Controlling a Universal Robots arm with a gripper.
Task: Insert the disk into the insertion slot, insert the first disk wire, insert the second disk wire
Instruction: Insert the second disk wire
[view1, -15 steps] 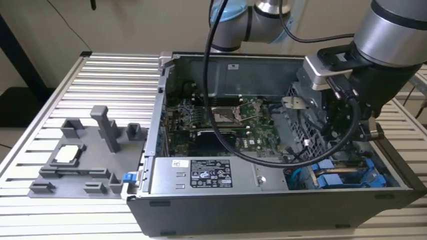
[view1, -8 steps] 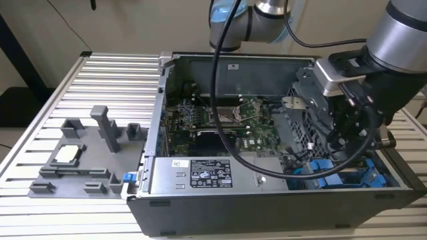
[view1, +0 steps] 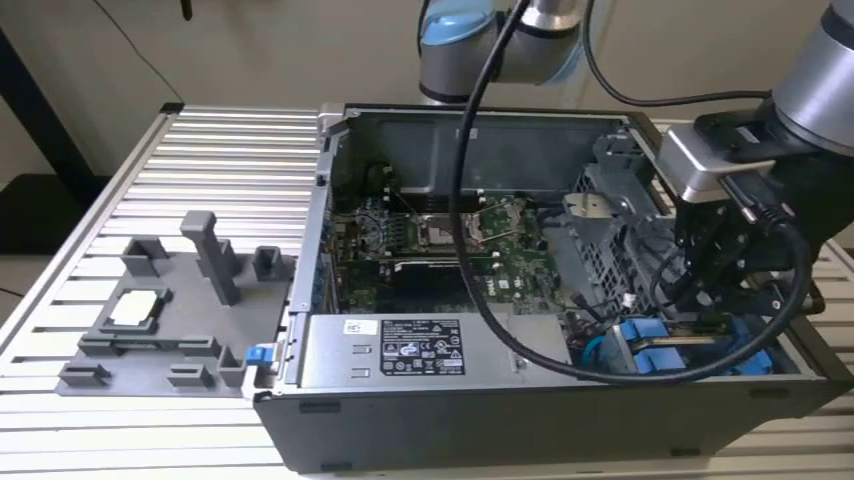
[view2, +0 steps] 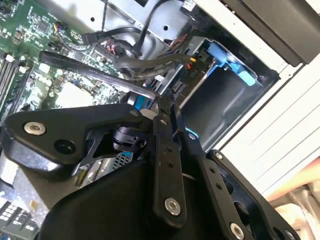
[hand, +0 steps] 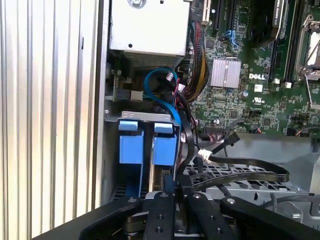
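Two blue carrier frames sit side by side in the dark grey insertion slot at the case's front corner. The disk, in the frame nearer the motherboard, shows little more than its blue tab end. My gripper hovers right at that frame's edge, fingers drawn close together on the end of a flat black wire. In the second wrist view the same wire runs to the gripper, with a blue tab and the slot beyond. In the exterior view the gripper is low inside the case above the blue frames.
The open computer case lies on a slatted metal table. Motherboard, power supply and a perforated cage surround the bay. A blue data cable and bundled wires loop beside it. A grey fixture tray sits at the exterior view's left.
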